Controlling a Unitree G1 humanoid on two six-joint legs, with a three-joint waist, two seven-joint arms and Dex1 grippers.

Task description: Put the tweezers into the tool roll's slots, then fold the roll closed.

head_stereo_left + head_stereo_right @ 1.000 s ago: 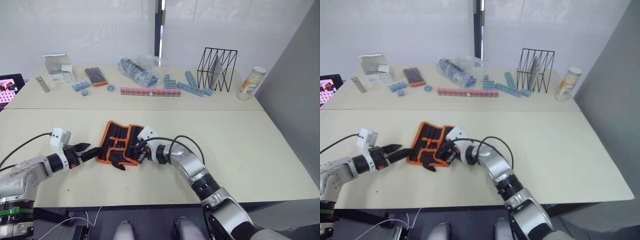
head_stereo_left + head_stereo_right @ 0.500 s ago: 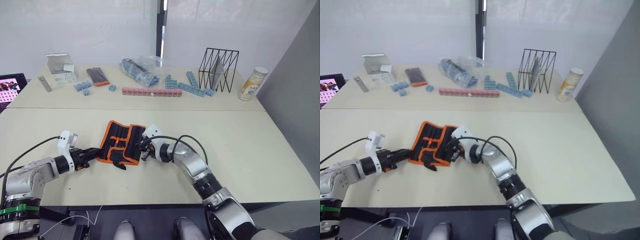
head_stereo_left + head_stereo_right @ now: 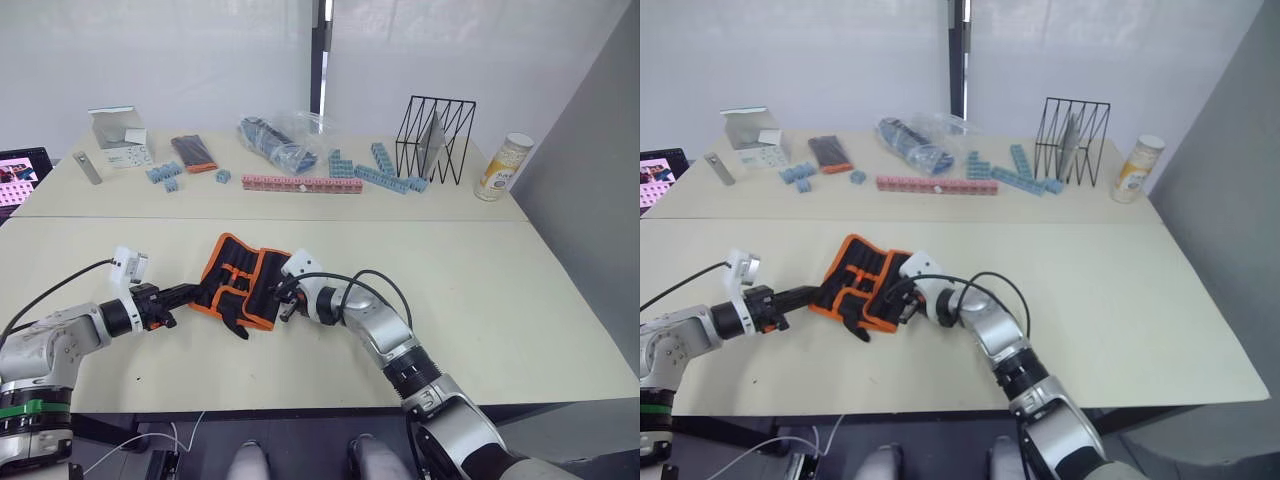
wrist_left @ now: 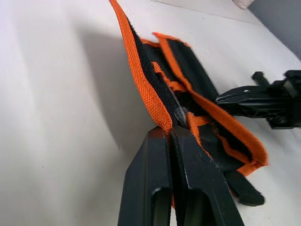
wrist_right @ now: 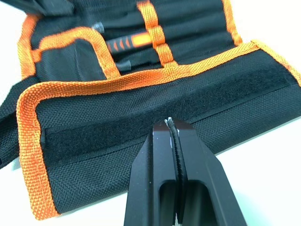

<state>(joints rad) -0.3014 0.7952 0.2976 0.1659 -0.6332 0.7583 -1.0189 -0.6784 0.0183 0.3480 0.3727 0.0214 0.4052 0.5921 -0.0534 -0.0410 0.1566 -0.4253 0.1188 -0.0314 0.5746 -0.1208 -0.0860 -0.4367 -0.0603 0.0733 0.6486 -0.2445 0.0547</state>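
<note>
The tool roll is coarse woven black cloth with ribbed orange trim and a fuzzy hook-and-loop strip. The fingers look like smooth, slightly glossy black plastic. The worktop is matt.

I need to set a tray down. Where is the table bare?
Bare: the near table right of the right gripper, and its near left corner. Crowded: the far table, from white box to wire rack and bottle.
</note>
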